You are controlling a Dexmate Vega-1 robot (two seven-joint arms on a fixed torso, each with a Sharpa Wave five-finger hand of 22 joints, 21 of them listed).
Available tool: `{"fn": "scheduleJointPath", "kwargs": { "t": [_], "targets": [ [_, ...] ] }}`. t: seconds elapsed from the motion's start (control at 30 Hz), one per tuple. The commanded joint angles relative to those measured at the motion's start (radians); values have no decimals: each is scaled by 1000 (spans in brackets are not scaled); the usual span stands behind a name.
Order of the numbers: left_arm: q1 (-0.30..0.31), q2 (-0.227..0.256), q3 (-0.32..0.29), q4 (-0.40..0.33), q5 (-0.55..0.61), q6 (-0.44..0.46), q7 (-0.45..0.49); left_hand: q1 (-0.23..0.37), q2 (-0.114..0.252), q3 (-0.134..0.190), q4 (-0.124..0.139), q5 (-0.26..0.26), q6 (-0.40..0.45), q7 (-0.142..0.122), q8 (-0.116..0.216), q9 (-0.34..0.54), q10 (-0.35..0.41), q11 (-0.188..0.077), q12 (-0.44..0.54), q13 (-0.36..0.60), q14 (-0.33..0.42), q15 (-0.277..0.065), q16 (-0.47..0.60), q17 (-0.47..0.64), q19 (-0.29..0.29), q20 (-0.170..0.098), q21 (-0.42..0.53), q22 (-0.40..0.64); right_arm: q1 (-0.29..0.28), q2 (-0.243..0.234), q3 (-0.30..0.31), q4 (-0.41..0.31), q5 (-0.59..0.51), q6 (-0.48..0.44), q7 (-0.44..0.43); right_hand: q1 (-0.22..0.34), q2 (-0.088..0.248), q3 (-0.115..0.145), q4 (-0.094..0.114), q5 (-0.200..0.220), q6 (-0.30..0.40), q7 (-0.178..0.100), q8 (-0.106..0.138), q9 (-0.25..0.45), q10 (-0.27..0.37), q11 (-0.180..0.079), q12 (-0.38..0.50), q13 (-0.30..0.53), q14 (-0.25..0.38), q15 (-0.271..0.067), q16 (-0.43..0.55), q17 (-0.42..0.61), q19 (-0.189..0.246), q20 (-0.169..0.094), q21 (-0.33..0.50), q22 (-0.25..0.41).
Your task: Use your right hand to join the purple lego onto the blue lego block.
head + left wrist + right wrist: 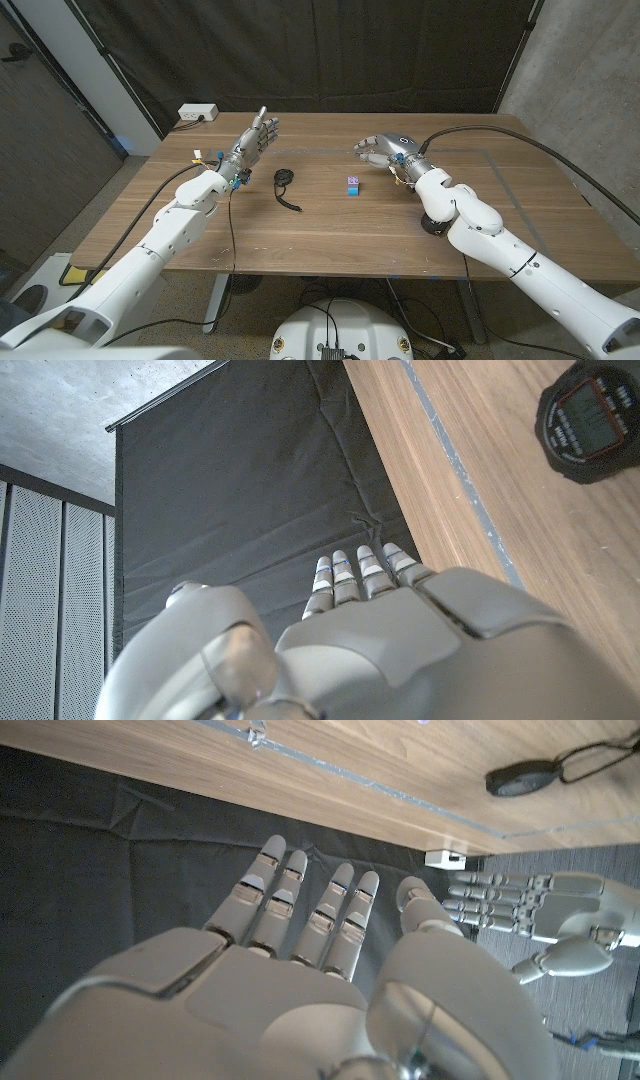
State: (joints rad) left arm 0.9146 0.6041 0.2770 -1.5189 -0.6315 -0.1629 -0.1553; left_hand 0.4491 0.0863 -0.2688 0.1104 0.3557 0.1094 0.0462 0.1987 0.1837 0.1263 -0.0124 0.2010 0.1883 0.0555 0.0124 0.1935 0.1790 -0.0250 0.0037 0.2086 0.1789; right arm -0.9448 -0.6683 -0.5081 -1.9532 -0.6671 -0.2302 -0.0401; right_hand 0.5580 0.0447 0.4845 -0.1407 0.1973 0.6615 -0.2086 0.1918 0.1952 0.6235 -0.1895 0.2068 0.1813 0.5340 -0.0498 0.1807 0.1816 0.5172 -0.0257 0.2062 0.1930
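The head view shows the purple lego (353, 181) sitting on top of the blue lego block (353, 188) near the middle of the tabletop (330, 225), with a black stopwatch (283, 178) and its cord to their left; the left wrist view alone lets the stopwatch's display be seen. The right hand (382, 150) hovers just beyond the stacked blocks toward the far edge, fingers spread and holding nothing. The left hand (255, 138) is raised near the far left corner with fingers straight, apart and empty, and it also appears in the right wrist view beside a white power strip (447, 858).

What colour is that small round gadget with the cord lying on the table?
Black: the small round stopwatch with a cord shows best in the left wrist view.
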Motion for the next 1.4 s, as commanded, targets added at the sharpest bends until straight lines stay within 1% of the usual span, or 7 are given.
{"fn": "scheduleJointPath", "kwargs": {
  "t": [0.03, 0.67, 0.77, 0.83, 0.9, 1.1, 1.4],
  "targets": [
    [25, 9, -1, -40, 1, 2, 21, 4, 3, -7, 1, 2, 12, 5, 6, 4, 8, 4, 7, 2, 10, 1, 2, 4, 1, -3, 6, 3, -12, 19, 92, 61, 267, 123, -93, -8, -1, 7, 1, -2, -10, 4, -8, 3, -1, 17, -3, 3, -4, -9, 0, 2, 5, -8, 5, 4],
    [22, 47, -6, -46, 28, -9, 5, 8, 6, -9, 0, 2, 14, 1, 5, 4, 11, -2, 7, 2, 13, -1, 1, 4, 1, -3, 4, 3, 79, 85, 114, 298, 720, 327, -36, -30, -5, -1, 8, -6, -32, 19, -8, 3, -4, 44, -1, 3, -17, 1, 0, 4, 1, -7, 6, 5],
    [13, 41, -2, -32, 25, -13, -7, 9, 6, -10, 0, 2, 14, 1, 5, 4, 10, -3, 6, 2, 13, -2, 0, 4, 0, -3, 3, 3, 94, 95, 118, 344, 801, 355, -6, -38, -8, -4, 11, -7, -42, 29, -9, 3, -8, 53, -1, 3, -24, 6, -1, 5, -6, -6, 4, 5],
    [5, 37, 3, -24, 25, -12, -14, 9, 7, -10, 0, 3, 14, 1, 5, 4, 10, -4, 6, 2, 13, -2, 0, 4, -2, -2, 2, 3, 110, 100, 119, 380, 862, 372, 33, -51, -10, -10, 16, -9, -67, 53, -14, 3, -12, 64, -2, 3, -33, 11, -1, 6, -14, -6, 2, 5],
    [-4, 33, 8, -15, 25, -14, -22, 10, 7, -10, 0, 3, 13, 1, 4, 4, 11, -6, 6, 2, 13, -2, 0, 4, -3, -2, 1, 3, 125, 107, 122, 413, 932, 376, 74, -57, -9, -12, 19, -9, -74, 61, -14, 3, -14, 59, -2, 3, -38, 12, -1, 7, -20, -5, 0, 5],
    [-12, 12, 15, 2, 32, -35, -17, 10, 7, -11, -1, 3, 13, -2, 4, 4, 10, -10, 6, 2, 12, -3, -1, 4, -7, -4, -1, 3, 182, 138, 133, 547, 1129, 414, 214, -75, -9, -19, 26, -10, -87, 73, -13, 3, -15, 75, -1, 3, -52, 13, -2, 8, -33, -8, -2, 5],
    [10, 8, 0, -6, 30, -52, 5, 11, 7, -13, -1, 3, 14, -5, 4, 4, 12, -12, 6, 2, 12, -5, -1, 4, -10, -6, -3, 3, 214, 130, 115, 577, 1188, 406, 229, -94, -9, -26, 33, -10, -111, 84, -13, 3, -21, 91, -2, 3, -63, 17, -1, 9, -46, -5, -4, 5]
  ]
}}
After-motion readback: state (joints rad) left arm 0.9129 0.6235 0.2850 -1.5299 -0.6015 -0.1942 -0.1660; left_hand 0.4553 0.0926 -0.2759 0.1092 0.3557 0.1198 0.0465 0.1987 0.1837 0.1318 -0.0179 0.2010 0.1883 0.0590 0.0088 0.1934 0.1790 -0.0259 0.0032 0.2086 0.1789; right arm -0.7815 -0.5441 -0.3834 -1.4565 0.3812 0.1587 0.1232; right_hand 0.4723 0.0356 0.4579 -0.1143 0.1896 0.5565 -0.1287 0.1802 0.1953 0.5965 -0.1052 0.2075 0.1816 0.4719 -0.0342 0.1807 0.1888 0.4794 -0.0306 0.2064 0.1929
